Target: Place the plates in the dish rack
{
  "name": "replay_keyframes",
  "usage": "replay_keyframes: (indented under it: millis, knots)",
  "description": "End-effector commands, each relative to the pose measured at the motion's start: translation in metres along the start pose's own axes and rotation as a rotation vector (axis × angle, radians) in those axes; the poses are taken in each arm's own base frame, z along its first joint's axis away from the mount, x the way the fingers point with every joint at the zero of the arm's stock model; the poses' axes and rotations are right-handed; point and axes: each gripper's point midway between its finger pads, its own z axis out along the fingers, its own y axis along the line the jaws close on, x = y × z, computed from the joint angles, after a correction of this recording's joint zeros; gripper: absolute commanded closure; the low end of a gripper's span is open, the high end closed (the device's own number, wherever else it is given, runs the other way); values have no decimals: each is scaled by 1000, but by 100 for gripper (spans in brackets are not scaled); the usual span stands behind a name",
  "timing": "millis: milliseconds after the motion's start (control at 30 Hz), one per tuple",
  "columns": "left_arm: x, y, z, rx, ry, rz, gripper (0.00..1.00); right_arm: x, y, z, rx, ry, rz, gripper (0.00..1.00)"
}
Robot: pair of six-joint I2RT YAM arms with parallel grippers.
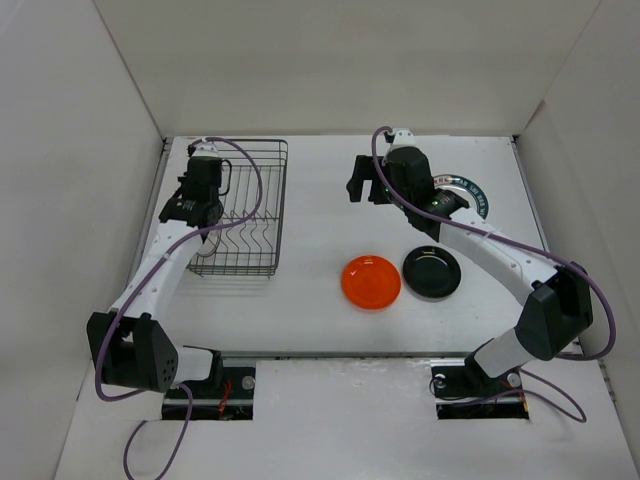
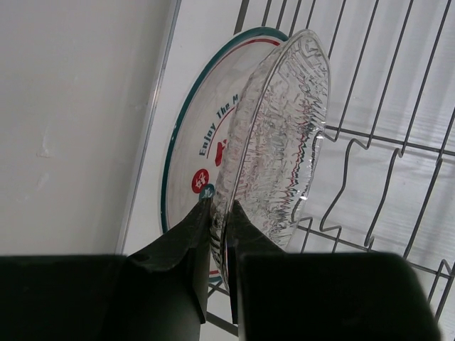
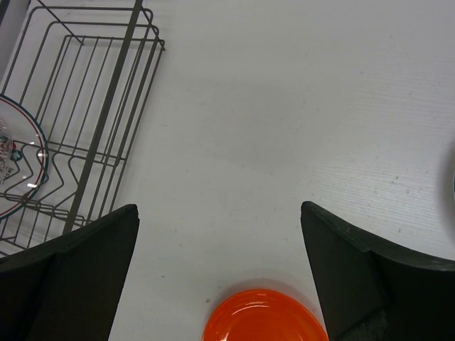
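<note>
My left gripper (image 2: 220, 206) is shut on the rim of the clear transparent plate (image 2: 281, 135) and holds it upright inside the black wire dish rack (image 2: 387, 153). The white plate with red characters (image 2: 195, 145) stands on edge right behind it. In the top view the left gripper (image 1: 203, 228) is over the rack's (image 1: 262, 205) left side. My right gripper (image 1: 362, 190) is open and empty above the table; in its wrist view (image 3: 219, 208) the glossy orange plate (image 3: 263, 318) lies just below it. The black plate (image 1: 432, 271) lies beside the orange one (image 1: 371, 281). The green-rimmed plate (image 1: 472, 194) lies partly under the right arm.
White walls enclose the table on the left, back and right. The rack (image 3: 85, 121) shows at the left of the right wrist view, with a plate (image 3: 21, 167) in it. The right arm's cable runs over the table's right side.
</note>
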Motion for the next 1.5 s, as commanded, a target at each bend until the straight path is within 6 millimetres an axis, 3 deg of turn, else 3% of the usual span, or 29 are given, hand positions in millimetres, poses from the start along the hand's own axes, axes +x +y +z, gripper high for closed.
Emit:
replay_keyframes:
  millis: [0,300,700,1100,1467]
  knots:
    - [-21,16,-17,-33,-50,-40,100,-8,10,-6,-36,-22,9,0]
    - [-7,3,-12,6,-3,-21,100,-8,10,-6,-36,-22,9,0]
    - [-21,25,-22,-85,-53,-31,100,-9,10,-3,-45,-16,12,0]
    - [-9,-5,-20,61,-10,-19,100,-9,11,1,-42,-9,11,0]
    - [13,-8,-4,24,47,15,100,-3,9,4,-34,9,7,0]
